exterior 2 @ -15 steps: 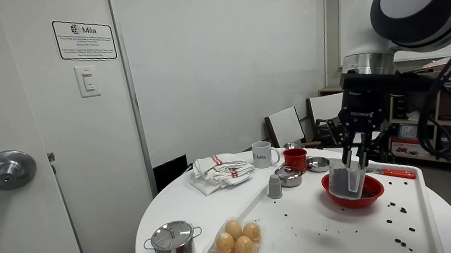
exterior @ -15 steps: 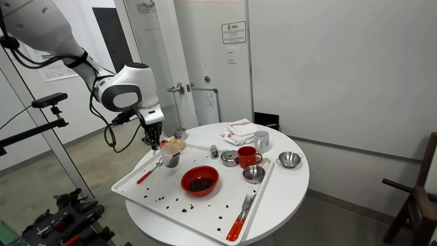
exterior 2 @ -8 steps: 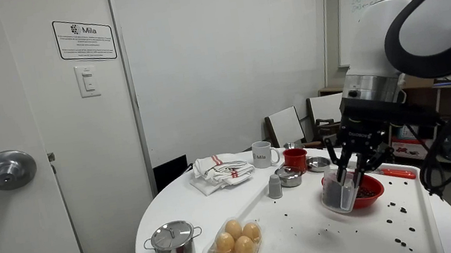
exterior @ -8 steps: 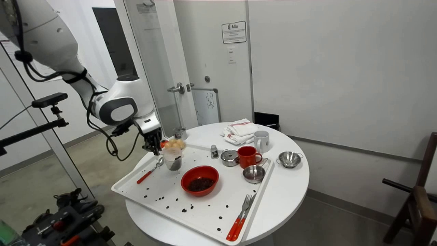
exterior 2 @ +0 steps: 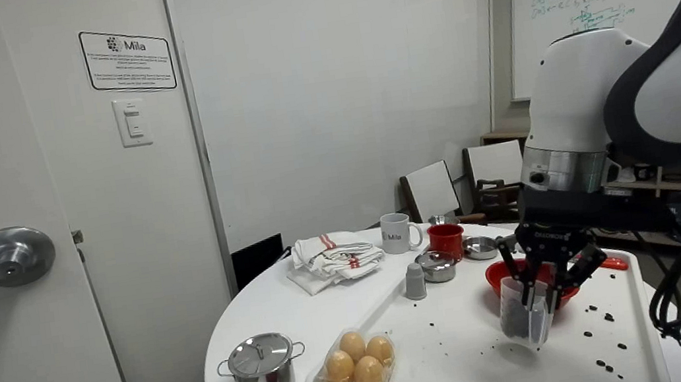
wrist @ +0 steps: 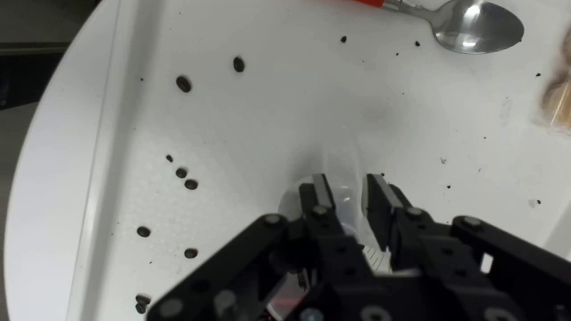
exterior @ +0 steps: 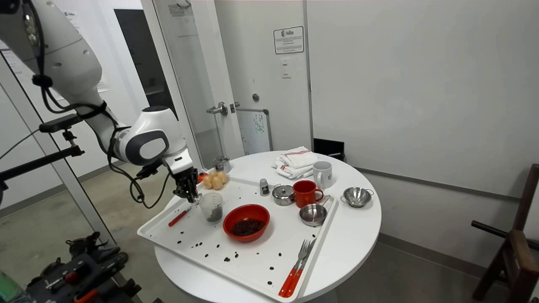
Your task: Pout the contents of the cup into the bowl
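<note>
The cup point(exterior: 212, 207) is a translucent measuring cup with a dark grey lower part. It also shows in an exterior view point(exterior 2: 518, 319), almost upright and just above the tray. My gripper point(exterior 2: 542, 299) is shut on its handle; in the wrist view, the fingers point(wrist: 345, 196) stand on both sides of the translucent handle. Beans remain inside. The wide red bowl point(exterior: 245, 211) stands on the tray beside the cup, with dark beans in it. In an exterior view the bowl point(exterior 2: 497, 274) is partly hidden behind the cup and gripper.
The white tray point(exterior: 252, 269) has scattered dark beans. A spoon point(wrist: 477, 26) and egg pack point(exterior 2: 359, 365) lie near the cup. A grey shaker point(exterior 2: 414, 282), lidded steel pot point(exterior: 283, 195), red mug point(exterior: 304, 193), steel pan point(exterior: 313, 214), and fork and knife point(exterior: 294, 269) are farther off.
My gripper and the cup have moved down, closer to the tray, and the cup looks less tilted. The bowl and the other items have not moved.
</note>
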You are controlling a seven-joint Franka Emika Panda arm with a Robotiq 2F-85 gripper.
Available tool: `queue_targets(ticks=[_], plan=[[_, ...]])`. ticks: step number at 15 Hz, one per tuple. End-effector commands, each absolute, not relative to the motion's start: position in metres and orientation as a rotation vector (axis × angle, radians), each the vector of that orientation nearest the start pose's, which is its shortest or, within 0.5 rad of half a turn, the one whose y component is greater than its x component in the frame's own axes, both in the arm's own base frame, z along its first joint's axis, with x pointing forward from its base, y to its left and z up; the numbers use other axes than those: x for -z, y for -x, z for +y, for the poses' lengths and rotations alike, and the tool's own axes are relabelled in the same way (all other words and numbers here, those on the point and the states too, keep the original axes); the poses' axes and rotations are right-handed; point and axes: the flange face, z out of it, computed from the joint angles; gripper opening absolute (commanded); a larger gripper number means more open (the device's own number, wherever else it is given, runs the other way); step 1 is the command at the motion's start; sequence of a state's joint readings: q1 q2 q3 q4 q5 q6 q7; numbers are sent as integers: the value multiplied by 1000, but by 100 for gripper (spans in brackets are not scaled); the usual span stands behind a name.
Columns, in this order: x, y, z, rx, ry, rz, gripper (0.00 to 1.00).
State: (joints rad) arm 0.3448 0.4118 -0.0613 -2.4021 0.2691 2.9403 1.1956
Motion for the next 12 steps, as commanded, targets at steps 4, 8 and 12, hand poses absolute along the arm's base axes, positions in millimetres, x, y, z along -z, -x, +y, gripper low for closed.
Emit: queue_targets(ticks=[4,8,12], plan=[[-150,-492,128,66,2546,1735,12],[-149,-492,128,23,2559,1774,56],[-151,-494,130,2,2557,1795,85]])
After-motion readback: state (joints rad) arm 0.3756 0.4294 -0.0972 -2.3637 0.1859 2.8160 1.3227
